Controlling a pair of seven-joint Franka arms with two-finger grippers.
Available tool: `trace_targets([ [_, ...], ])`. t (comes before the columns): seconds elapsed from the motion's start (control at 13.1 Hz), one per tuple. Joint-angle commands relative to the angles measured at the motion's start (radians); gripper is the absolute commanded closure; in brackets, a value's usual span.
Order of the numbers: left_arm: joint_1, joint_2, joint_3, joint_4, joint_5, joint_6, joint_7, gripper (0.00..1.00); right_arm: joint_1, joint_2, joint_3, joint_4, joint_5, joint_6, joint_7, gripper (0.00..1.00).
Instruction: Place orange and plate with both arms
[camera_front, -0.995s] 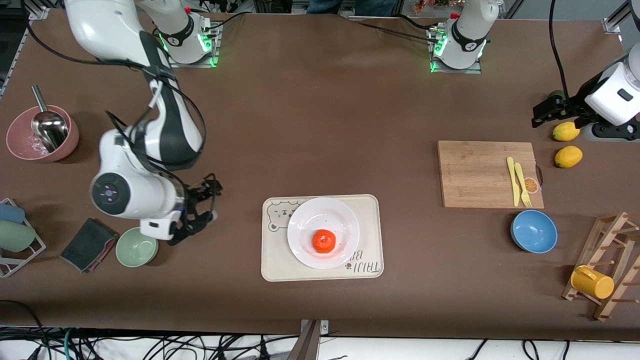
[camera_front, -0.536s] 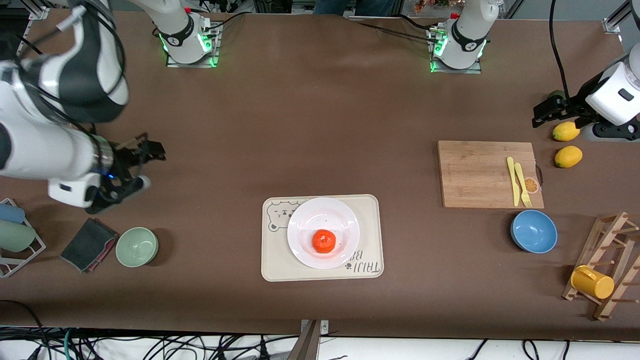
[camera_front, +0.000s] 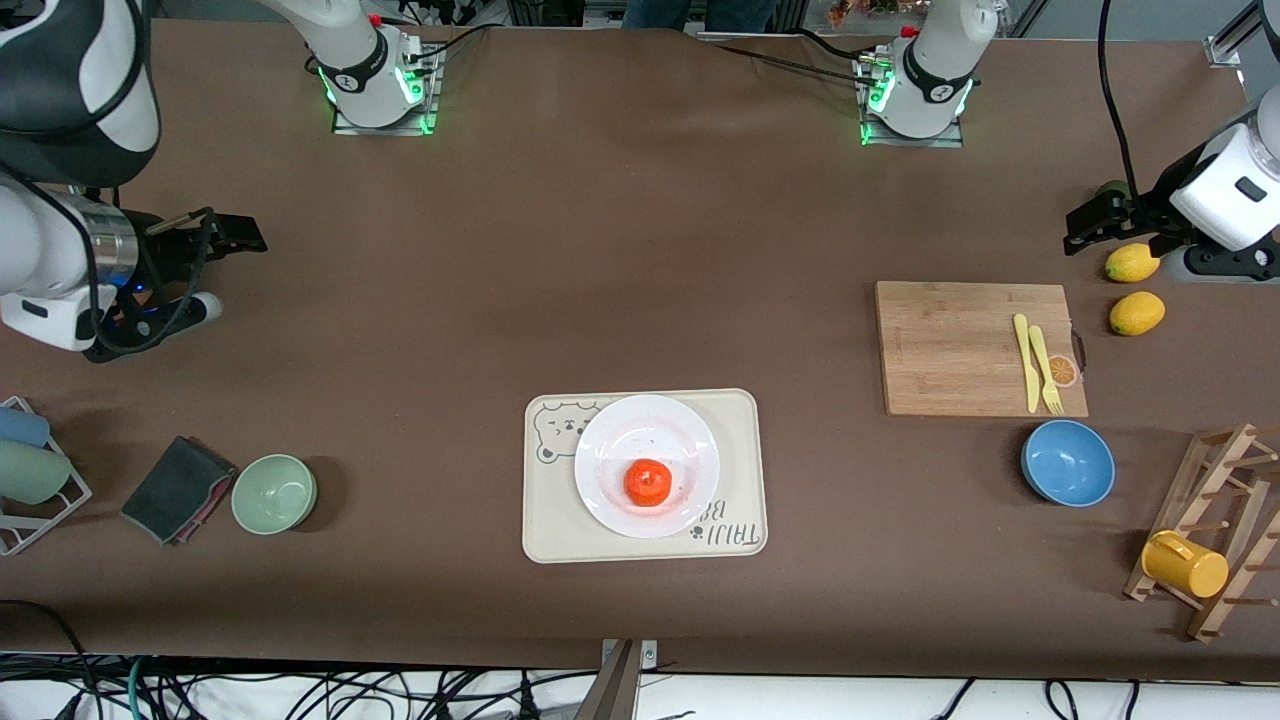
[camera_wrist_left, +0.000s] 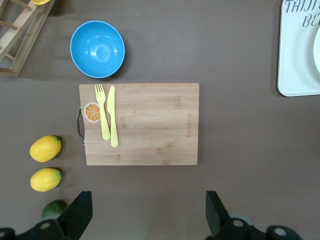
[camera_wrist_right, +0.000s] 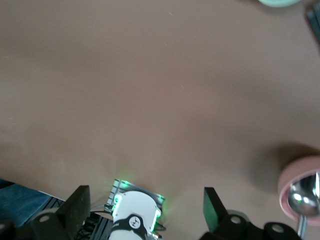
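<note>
The orange (camera_front: 648, 482) lies on the white plate (camera_front: 620, 440), which sits on the cream bear-print tray (camera_front: 740, 420) in the middle of the table, near the front camera. My right gripper (camera_front: 222, 268) is open and empty, in the air over bare table at the right arm's end; its wrist view (camera_wrist_right: 146, 207) shows its wide-apart fingers over the right arm's base. My left gripper (camera_front: 1078, 228) is open and empty over the lemons at the left arm's end; in its wrist view (camera_wrist_left: 147, 215) the fingers stand wide apart over bare table.
A cutting board (camera_front: 960, 345) with a yellow knife and fork (camera_front: 1035, 362), two lemons (camera_front: 1137, 312), a blue bowl (camera_front: 1067, 462) and a wooden rack with a yellow cup (camera_front: 1185, 565) lie at the left arm's end. A green bowl (camera_front: 274, 492) and dark cloth (camera_front: 178, 488) lie at the right arm's end.
My right arm has risen and swung away from the green bowl toward the right arm's end and the bases, gripper empty. The left arm, orange and plate have not moved.
</note>
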Motion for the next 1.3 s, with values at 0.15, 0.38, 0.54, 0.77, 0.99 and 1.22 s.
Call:
trace_targets([
  [0.15,0.0,-0.001,0.0,0.013,0.004,-0.012,0.011,0.0,-0.183,-0.268,0.324,-0.38,-0.093,0.305,0.348,0.0],
  [0.38,0.0,-0.001,0.0,0.013,0.004,-0.012,0.011,0.0,-0.231,-0.284,0.285,-0.372,-0.058,0.358,0.384,0.0],
  [0.54,-0.001,-0.001,0.0,0.013,0.004,-0.012,0.011,0.0,-0.232,-0.278,0.202,-0.359,0.01,0.428,0.38,0.0],
  [0.77,0.0,-0.001,0.0,0.013,0.006,-0.012,0.011,0.0,-0.255,-0.304,0.214,-0.324,-0.042,0.416,0.377,0.0],
  [0.99,0.0,-0.001,0.0,0.013,0.004,-0.012,0.011,0.0,-0.289,-0.322,0.245,-0.322,-0.071,0.378,0.378,0.0],
  [1.22,-0.001,-0.001,0.0,0.013,0.006,-0.012,0.011,0.0,-0.324,-0.329,0.295,-0.324,-0.084,0.375,0.38,0.0],
])
